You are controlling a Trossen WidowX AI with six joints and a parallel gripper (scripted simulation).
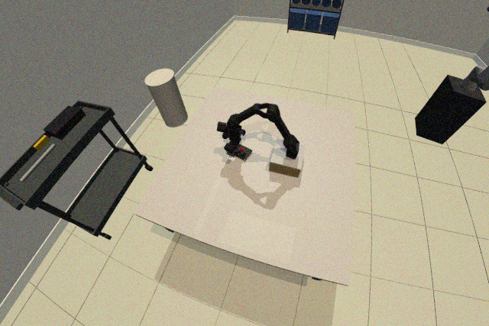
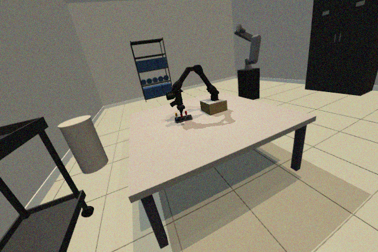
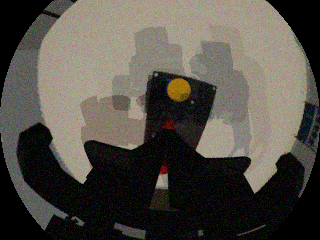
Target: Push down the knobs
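The dark circuit board stands on the table. A yellow knob stands up at one end. A red knob stands up toward the other end; red also shows between the fingers in the wrist view. A middle red knob lies directly under my fingertips, lower than the other two, partly hidden. My gripper is shut, holds nothing and points down at that middle knob. Whether it touches, and whether any knob is fully seated, I cannot tell.
My arm's base stands on a block to the right of the board. A cart and a grey cylinder stand left of the table. Another arm on a black pedestal stands behind.
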